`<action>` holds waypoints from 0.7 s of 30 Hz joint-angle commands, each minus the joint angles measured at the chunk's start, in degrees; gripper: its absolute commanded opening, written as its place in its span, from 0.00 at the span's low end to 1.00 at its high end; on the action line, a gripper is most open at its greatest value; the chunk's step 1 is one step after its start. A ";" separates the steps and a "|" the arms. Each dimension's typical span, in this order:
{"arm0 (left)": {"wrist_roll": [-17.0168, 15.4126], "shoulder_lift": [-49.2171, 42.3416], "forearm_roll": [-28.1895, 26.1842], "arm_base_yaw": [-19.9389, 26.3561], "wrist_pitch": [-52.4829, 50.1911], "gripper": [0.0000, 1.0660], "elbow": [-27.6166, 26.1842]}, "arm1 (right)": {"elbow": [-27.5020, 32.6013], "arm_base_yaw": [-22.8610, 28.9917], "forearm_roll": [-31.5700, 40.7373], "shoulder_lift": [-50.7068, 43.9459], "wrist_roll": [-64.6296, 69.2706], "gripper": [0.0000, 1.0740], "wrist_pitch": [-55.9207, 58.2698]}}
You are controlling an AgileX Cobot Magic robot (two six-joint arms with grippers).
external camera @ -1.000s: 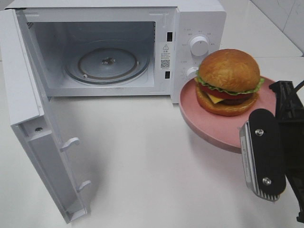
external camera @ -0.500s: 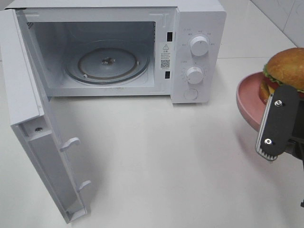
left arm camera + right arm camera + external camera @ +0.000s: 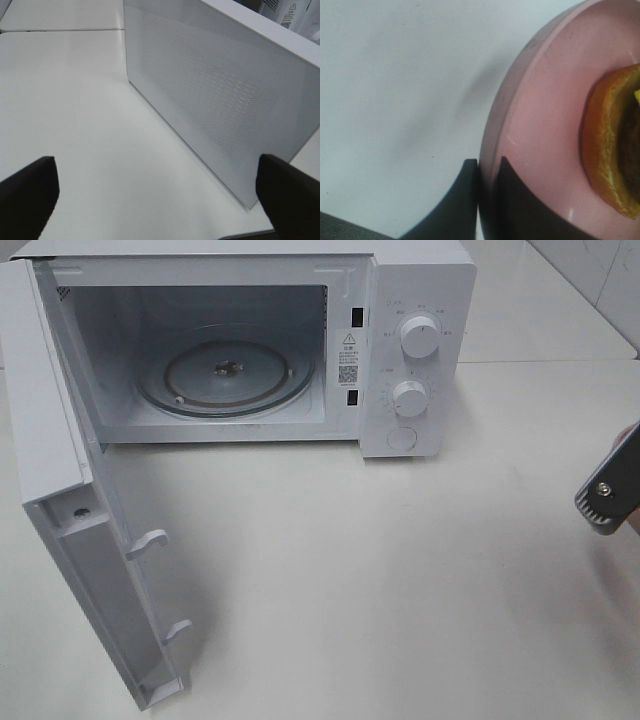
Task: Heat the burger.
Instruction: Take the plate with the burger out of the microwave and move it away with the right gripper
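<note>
Right gripper clenched on the rim of the round pink plate, golden-brown burger on it, mostly cut off; overhead shows only a jaw tip at the frame edge. Left gripper released, jaws wide, beside the white microwave door. Farther back, white microwave open, glass turntable bare.

the burger with the golden-brown bun and dark patty shows only in the right wrist view, cut off at the frame edge, resting on the round pink plate, near its middle, off the rim.
</note>
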 commanded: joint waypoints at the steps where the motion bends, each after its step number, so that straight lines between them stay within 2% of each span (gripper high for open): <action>1: -0.17 -0.29 -0.29 0.17 0.00 0.94 0.11 | -0.46 -0.23 -5.73 -0.46 5.73 0.00 3.50; 7: -0.17 -0.29 -0.29 0.17 0.00 0.94 0.11 | -0.46 -0.23 -8.48 1.15 15.87 0.00 6.13; 10: -0.17 -0.29 -0.29 0.17 0.00 0.94 0.11 | -0.46 -0.23 -8.71 2.06 16.62 0.00 6.47; 15: -0.17 -0.29 -0.29 0.17 0.00 0.94 0.11 | -0.52 -0.23 -9.85 9.22 23.84 0.00 5.90; 21: -0.17 -0.29 -0.29 0.17 0.00 0.94 0.11 | -0.52 -0.29 -9.80 13.24 29.51 0.00 4.18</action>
